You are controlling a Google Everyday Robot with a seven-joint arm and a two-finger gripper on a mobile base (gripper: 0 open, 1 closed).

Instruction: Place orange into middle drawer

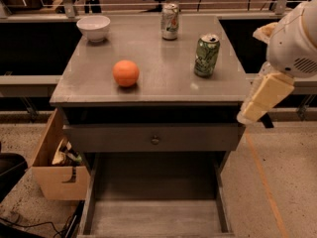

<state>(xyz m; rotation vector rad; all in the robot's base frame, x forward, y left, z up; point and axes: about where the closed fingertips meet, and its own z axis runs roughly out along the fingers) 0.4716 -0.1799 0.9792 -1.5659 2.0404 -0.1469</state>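
The orange [125, 73] sits on the grey cabinet top [163, 53], left of centre and towards the front. The middle drawer [154, 218] is pulled out at the bottom of the view, showing a pale streaked floor and thin side walls, with nothing in it. My gripper [253, 110] hangs at the right, beside the cabinet's front right corner, higher than the top. It is well right of the orange and holds nothing that I can see.
A white bowl [93, 28] stands at the back left of the top. A silver can [170, 21] is at the back centre and a green can [206, 55] at the right. A shut drawer with a round knob [155, 139] lies above the open one. A cardboard box [57, 170] sits on the floor at the left.
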